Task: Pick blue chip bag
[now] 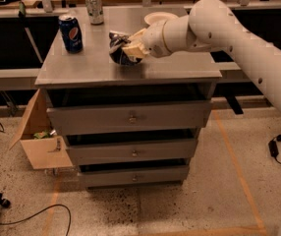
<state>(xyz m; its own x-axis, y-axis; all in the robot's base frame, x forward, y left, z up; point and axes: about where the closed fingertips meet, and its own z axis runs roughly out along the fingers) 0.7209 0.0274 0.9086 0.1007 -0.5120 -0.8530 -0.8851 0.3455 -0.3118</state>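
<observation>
The blue chip bag hangs bunched up just above the middle of the drawer cabinet top, with the gripper closed on its right edge, tan fingers pinching the foil. It looks light, crinkly and slippery, its contents fragile, so a gentle pinch on the edge seam seems best. Its lettering is unreadable; only the Pepsi can, well to the left, shows a brand.

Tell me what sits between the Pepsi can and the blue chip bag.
Nothing: in the camera view, only bare cabinet top lies between the Pepsi can and the blue chip bag. The hand grips the bag's opposite side.
</observation>
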